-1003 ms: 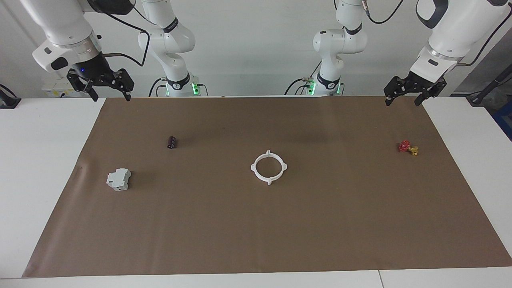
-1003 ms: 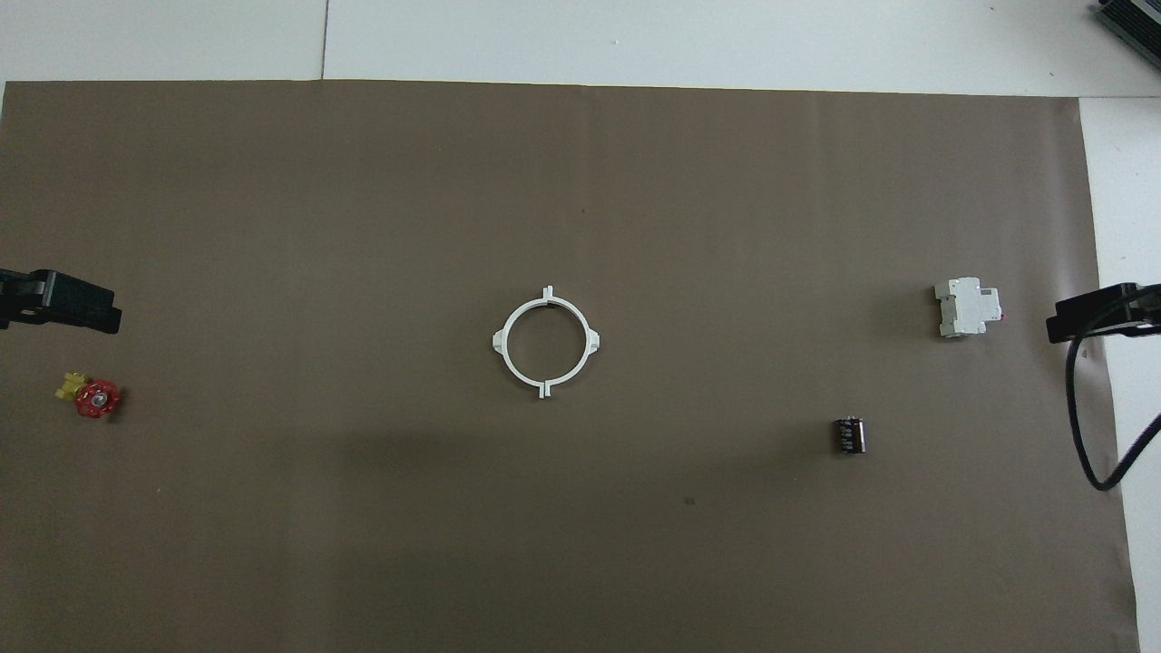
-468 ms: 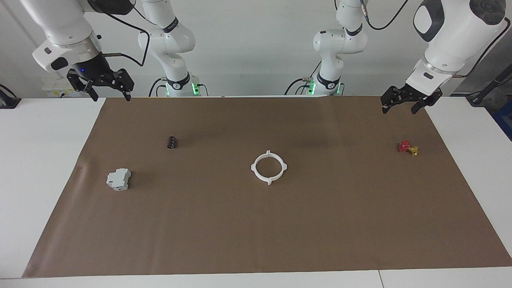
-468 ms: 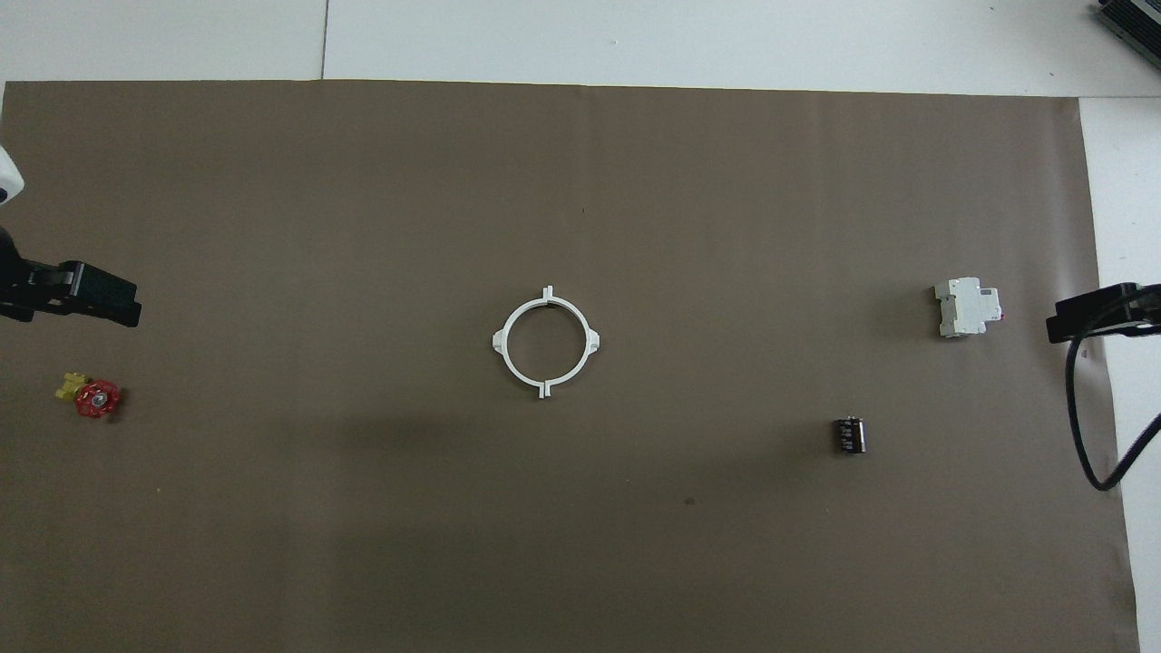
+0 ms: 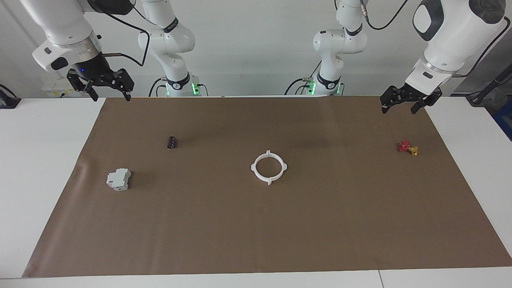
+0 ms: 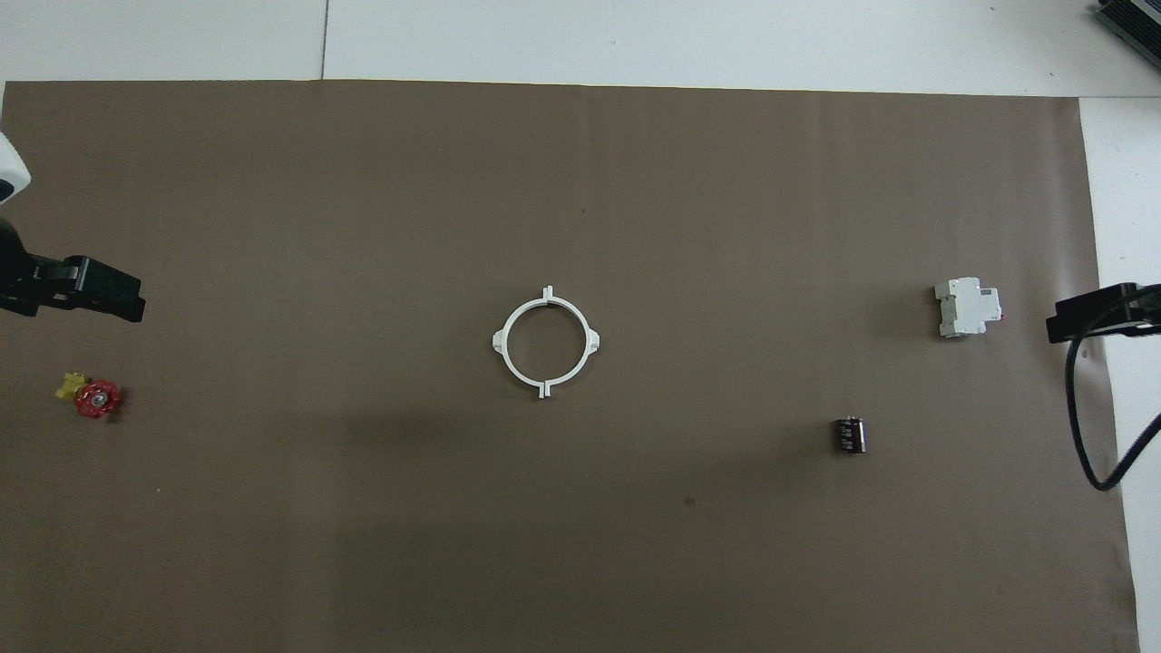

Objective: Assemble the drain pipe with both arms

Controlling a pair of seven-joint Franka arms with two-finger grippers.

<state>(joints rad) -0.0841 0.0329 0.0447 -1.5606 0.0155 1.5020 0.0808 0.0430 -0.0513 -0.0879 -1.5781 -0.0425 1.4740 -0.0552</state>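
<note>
Moved since a second ago: left gripper [image 5: 400, 105], which has shifted a little toward the table's middle; everything else lies as it did.
Left gripper: raised over the brown mat's [image 5: 256, 224] side, at the left arm's end, jaws spread wide and holding nothing.
Right gripper [image 5: 111, 93]: up over the mat's side at the right arm's end, fingers wide apart, empty; that arm waits.
Drain pipe [image 5: 269, 167]: two white half-rings closed into one ring with four tabs, flat on the mat at mid-table, well apart from both grippers.
Red-and-yellow valve [image 5: 408, 148]: on the mat toward the left arm's end.
Grey-white breaker block [image 5: 118, 179]: toward the right arm's end.
Dark cylinder [image 5: 172, 142]: nearer the robots than the block, lying on its side.
</note>
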